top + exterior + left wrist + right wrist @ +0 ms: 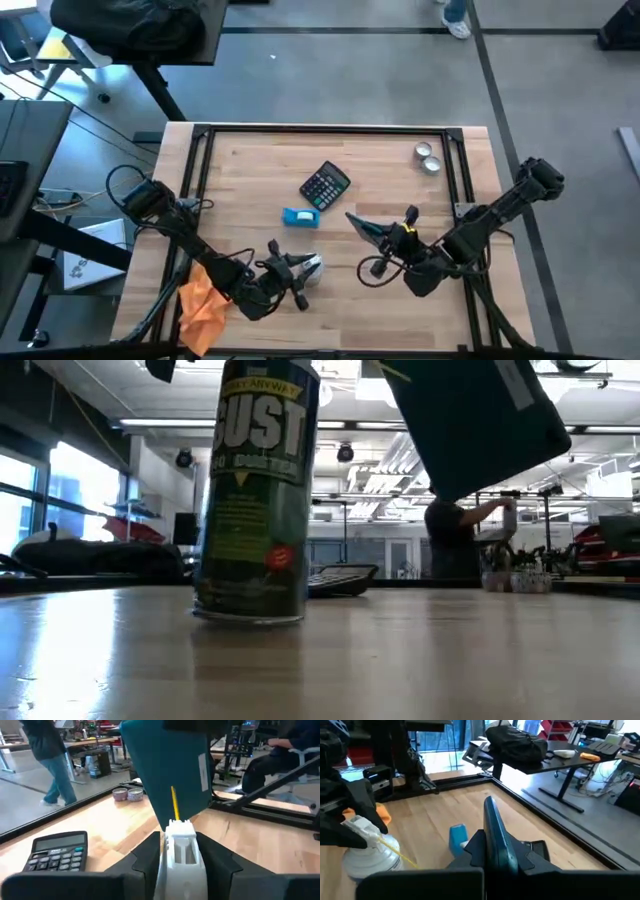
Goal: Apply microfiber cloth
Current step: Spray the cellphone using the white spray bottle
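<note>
The orange microfiber cloth (pixel 203 302) lies crumpled on the table near its front left corner, partly under my left arm; no gripper touches it. My left gripper (pixel 296 271) is shut on the top of a green spray can (pixel 255 490) that stands upright on the table. My right gripper (pixel 392 238) is shut on a flat dark teal slab (pixel 365 228), held in front of the can's yellow straw (pixel 175 805). A black calculator (pixel 325 185) and a small blue box (pixel 300 217) lie beyond them. My left gripper has the can's white nozzle head (pixel 180 851) between its two fingers, coming at it about level from the table's left. The can stands upright with its base (pixel 250 615) on the table. My right gripper pinches the teal slab at one edge (pixel 496 851) between its two fingers, coming from the table's right. The slab stands on edge, tilted, and is lifted clear of the table (pixel 480 420).
Two small round tins (pixel 428 157) sit at the far right corner. A black frame (pixel 205 160) runs along the table's left, far and right sides. People show in the room beyond the table (pixel 50 760).
</note>
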